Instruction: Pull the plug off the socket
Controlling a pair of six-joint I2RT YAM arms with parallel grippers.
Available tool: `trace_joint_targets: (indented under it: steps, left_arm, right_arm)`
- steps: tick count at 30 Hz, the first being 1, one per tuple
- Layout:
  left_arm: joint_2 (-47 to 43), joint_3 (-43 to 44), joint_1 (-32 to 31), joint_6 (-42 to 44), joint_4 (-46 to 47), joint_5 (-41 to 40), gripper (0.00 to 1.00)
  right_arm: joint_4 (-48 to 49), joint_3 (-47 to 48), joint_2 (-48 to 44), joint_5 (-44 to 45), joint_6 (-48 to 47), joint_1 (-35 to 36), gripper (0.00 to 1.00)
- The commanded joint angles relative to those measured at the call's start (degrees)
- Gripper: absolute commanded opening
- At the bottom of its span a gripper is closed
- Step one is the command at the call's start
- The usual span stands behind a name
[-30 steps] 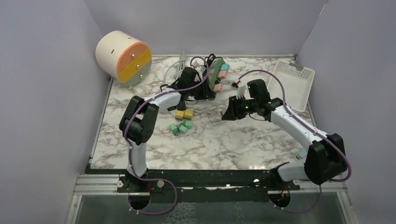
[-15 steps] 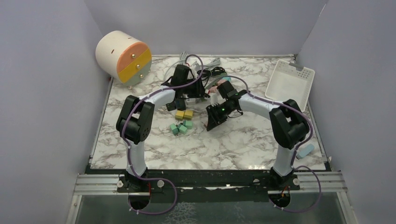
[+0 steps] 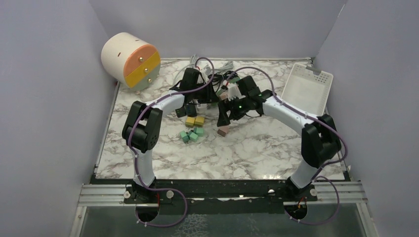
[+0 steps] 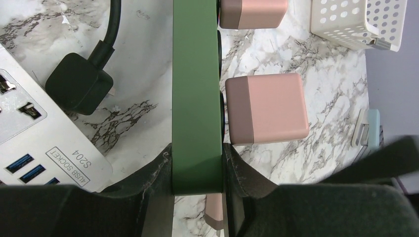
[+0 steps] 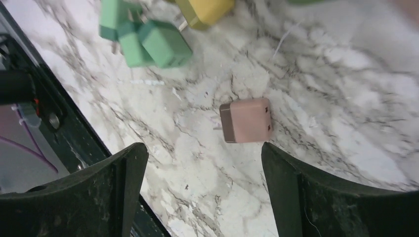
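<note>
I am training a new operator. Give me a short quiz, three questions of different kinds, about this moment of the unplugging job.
1. True or false: the right gripper is shut on the loose pink plug.
2. What does the left gripper clamp? A) the green socket strip B) a white basket C) a black cable
3. Which two colours have the other loose plugs on the table?
Key: 1 false, it is open over the plug. 2 A. 3 green plugs and yellow plugs.

Top camera overlooks the table; wrist cameras see it close
</note>
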Motion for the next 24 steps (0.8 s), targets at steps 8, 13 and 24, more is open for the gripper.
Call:
trace_joint_targets:
  steps: [8, 13, 24]
  left_arm:
    - [-6.1, -2.9, 0.4, -1.4, 10.4, -2.1, 0.0]
    - [-8.2, -6.1, 0.2, -1.9, 13.4, -5.6, 0.0]
    - [-9.5, -8.0, -0.9, -1.4, 16.5, -6.3, 0.0]
  right_arm:
    - [17.8, -2.1, -10.9, 15.0, 22.2, -6.3, 0.82]
    - [17.9, -0.7, -6.0, 9.4, 35.4, -8.4, 0.88]
    - [26.4, -2.1, -0.9, 3.3, 51.2, -8.5, 0.81]
